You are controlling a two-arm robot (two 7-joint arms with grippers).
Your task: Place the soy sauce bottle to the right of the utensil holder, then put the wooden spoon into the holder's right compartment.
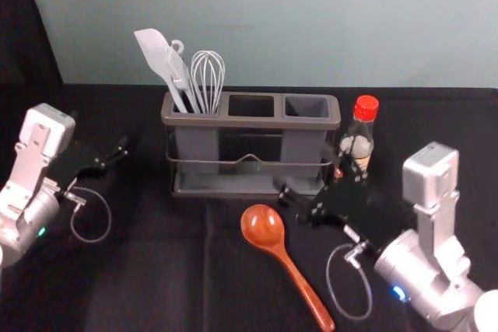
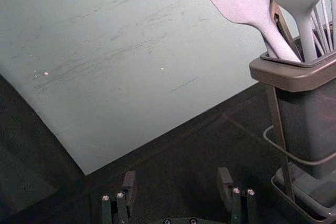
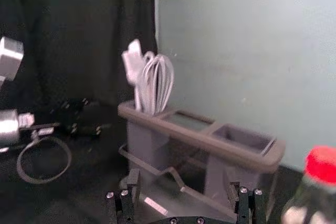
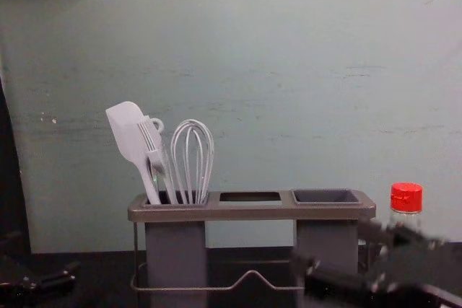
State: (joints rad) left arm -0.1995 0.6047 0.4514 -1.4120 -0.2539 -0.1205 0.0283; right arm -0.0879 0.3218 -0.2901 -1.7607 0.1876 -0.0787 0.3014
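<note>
one bottle (image 1: 366, 110), label (image 1: 361, 162) unreadable; right gripper (image 1: 310, 172) near holder (image 1: 250, 123), left gripper (image 1: 112, 141) leftward

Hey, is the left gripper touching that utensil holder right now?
Apart. The left wrist view shows dark background between the open left gripper and the utensil holder; the head view shows a gap too.

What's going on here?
The soy sauce bottle stands to the right of the utensil holder. The right gripper, open and empty, is close by, in front of the holder's right end. The wooden spoon lies in front of the holder. The left gripper, also open and empty, is off to the left.
</note>
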